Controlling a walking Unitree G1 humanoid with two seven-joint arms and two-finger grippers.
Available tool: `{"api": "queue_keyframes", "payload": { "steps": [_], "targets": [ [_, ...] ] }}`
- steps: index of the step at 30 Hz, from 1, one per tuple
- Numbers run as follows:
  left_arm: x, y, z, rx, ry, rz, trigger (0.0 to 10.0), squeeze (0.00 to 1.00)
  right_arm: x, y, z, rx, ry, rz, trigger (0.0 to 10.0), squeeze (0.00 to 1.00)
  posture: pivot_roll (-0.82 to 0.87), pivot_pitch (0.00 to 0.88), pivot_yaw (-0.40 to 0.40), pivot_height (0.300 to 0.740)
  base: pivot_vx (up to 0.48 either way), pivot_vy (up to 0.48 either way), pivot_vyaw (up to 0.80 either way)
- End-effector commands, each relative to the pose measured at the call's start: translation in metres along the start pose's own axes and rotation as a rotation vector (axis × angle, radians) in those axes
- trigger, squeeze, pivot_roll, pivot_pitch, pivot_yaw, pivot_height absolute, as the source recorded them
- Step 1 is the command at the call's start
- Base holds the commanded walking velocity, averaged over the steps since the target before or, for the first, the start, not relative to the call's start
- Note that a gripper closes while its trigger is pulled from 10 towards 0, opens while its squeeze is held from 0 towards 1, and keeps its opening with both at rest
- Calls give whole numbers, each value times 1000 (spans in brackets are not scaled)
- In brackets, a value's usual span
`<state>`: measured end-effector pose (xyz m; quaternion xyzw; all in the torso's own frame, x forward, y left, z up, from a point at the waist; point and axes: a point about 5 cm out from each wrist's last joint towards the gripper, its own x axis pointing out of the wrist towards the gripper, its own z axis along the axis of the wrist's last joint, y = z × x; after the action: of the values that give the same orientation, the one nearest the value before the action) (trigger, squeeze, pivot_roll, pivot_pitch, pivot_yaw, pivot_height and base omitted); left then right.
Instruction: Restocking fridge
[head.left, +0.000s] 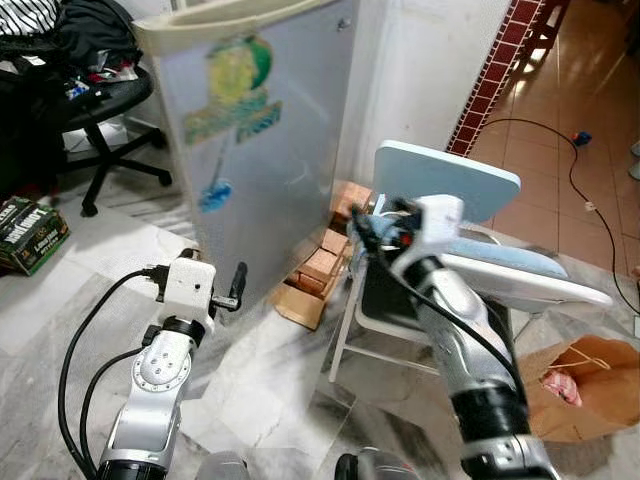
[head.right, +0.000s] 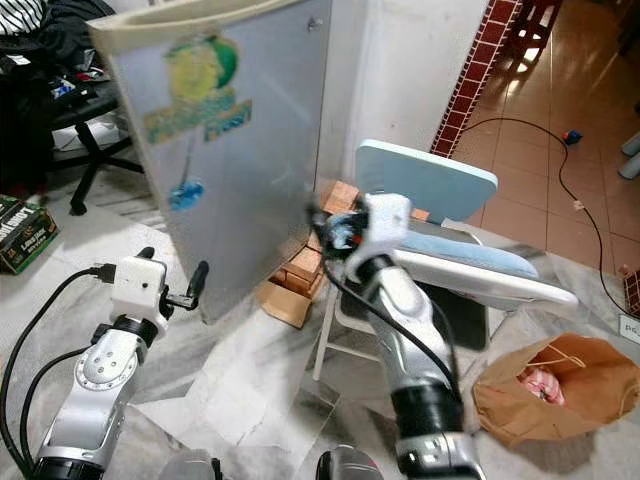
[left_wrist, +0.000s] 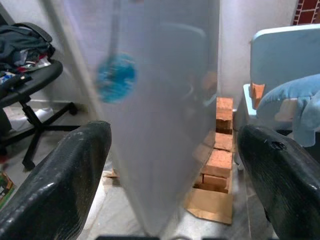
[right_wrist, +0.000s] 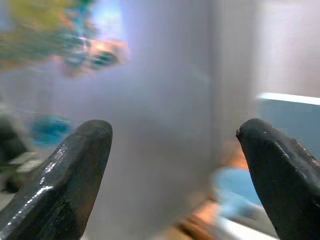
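The fridge door (head.left: 262, 150) stands just ahead of both grippers, left gripper (left_wrist: 172, 170) and right gripper (right_wrist: 175, 170), fingers spread wide, grasping nothing.

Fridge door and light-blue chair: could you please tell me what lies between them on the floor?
Stacked bricks on flattened cardboard lie between the fridge door and light-blue chair, per the eye views.

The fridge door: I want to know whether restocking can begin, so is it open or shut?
Open. The fridge door stands swung out, blurred, its free edge near the left tool, with bricks behind it. The fridge's inside is hidden.
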<state>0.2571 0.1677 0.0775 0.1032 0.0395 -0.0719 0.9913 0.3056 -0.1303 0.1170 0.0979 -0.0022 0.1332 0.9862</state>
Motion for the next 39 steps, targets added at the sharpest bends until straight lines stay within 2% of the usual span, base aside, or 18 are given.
{"api": "queue_keyframes", "payload": {
  "steps": [1,3,9,13,18,29,33,39],
  "targets": [
    [1,2,1,9,-2,-3,10000,0,-3,-6,5,-29,-28,-45,10000,0,3,41,-39,740,0,0,0],
    [1,5,2,11,-2,4,10000,0,-24,-25,-4,-51,-15,-159,10000,0,5,50,-37,740,0,0,0],
    [0,6,0,6,11,12,10000,0,-35,-35,-15,-63,29,-249,10000,0,9,48,-40,740,0,0,0],
    [1,8,0,-6,14,25,10000,0,-37,-35,-15,-72,24,-278,10000,0,13,39,-44,740,0,0,-713],
    [2,9,-1,-1,18,24,10000,0,-36,-33,-15,-77,19,-277,10000,0,12,36,-44,740,0,0,0],
    [3,3,-1,8,18,-31,10000,0,-36,-34,-18,-77,27,-289,10000,0,11,39,-45,740,0,450,0],
    [3,7,0,-34,26,0,10000,0,-35,-34,-17,-76,25,-285,10000,0,13,40,-49,740,0,480,-800],
    [4,10,1,-29,16,14,10000,0,-33,-35,-16,-80,22,-282,10000,0,14,37,-53,740,0,480,-800]
  ]
}}
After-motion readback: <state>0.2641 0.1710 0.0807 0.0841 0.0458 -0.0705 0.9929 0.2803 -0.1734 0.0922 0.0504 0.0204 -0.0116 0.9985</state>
